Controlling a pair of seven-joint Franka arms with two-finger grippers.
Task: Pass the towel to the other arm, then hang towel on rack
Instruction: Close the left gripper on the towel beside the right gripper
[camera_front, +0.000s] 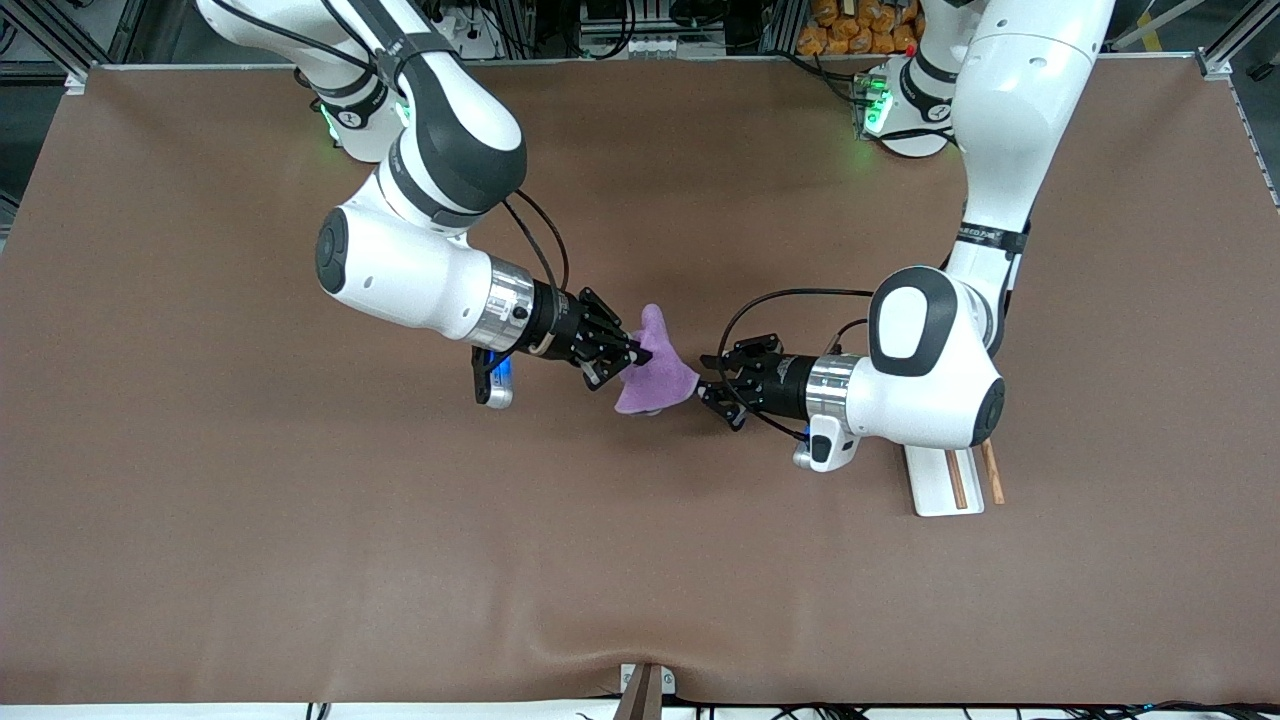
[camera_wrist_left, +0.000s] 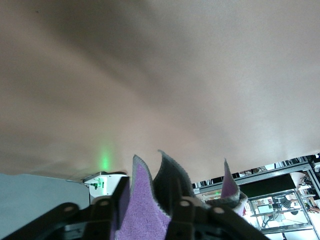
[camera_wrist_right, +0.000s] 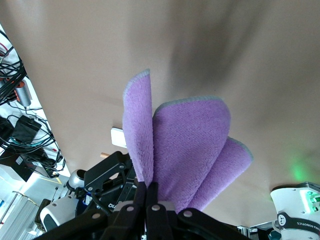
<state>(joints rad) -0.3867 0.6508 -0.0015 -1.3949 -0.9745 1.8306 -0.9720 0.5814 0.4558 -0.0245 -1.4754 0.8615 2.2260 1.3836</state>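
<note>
While the right gripper (camera_front: 622, 362) is pinching the towel (camera_front: 655, 375) over mid-table, the left gripper (camera_front: 712, 390) is seemingly closing on its edge; next, the right fingers must part.

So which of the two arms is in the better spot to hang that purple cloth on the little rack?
Left. The left gripper is already at the soft purple towel, and the white-based wooden-rod rack lies under that arm; the right gripper holds it farther off.

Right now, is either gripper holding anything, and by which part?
The right gripper is shut on the towel, pinching its gathered edge. The left gripper has the towel's other edge between its jaws; whether it grips yet cannot be told.
</note>
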